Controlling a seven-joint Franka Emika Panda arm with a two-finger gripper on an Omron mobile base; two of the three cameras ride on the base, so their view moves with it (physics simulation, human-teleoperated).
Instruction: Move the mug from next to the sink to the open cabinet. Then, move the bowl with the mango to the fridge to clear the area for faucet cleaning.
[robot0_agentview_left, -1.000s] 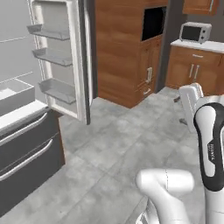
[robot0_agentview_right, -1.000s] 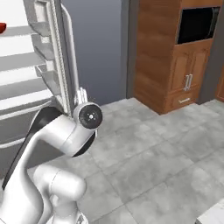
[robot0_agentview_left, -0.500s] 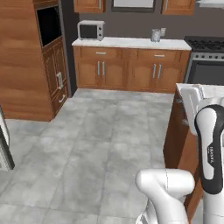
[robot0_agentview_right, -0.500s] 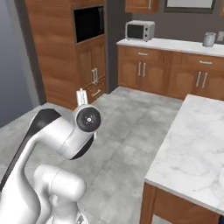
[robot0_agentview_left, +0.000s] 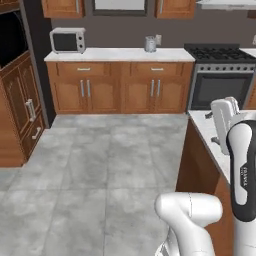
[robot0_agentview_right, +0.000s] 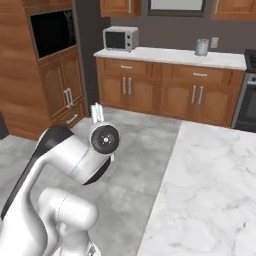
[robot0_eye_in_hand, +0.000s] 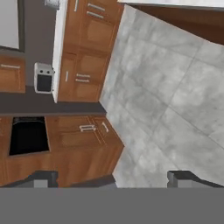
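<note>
At the far left of the left base view stands a tall wooden unit with a built-in black oven (robot0_agentview_left: 11, 37) above paired doors. To its right a white microwave (robot0_agentview_left: 67, 40) sits on the white worktop (robot0_agentview_left: 120, 54) along the back wall, over a run of low wooden cabinets (robot0_agentview_left: 120, 87) with metal handles. Further right on that worktop a small grey metal canister (robot0_agentview_left: 150, 44) stands just in front of a wall outlet, and beyond it is a black gas stove (robot0_agentview_left: 217, 75) with its oven door below. Grey tiled floor (robot0_agentview_left: 100, 165) spreads between these units and the robot. At the right edge a marble-topped island (robot0_agentview_left: 207, 127) with a wooden side runs toward the camera, partly hidden by the white arm (robot0_agentview_left: 240, 165) that rises there. In the right base view the same things read in the same order: oven, microwave (robot0_agentview_right: 120, 38), canister (robot0_agentview_right: 202, 47), with the island's white marble top (robot0_agentview_right: 210, 185) taking up the lower right and the arm's elbow in front on the left. The hand view is rolled, looking across the floor at the cabinets and the microwave (robot0_eye_in_hand: 43, 78); the gripper (robot0_eye_in_hand: 113, 178) shows its two dark finger tips (robot0_eye_in_hand: 43, 178) far apart at the bottom, spread wide with nothing between them. The mug, bowl, mango, sink, fridge and open cabinet cannot be placed from these views.
</note>
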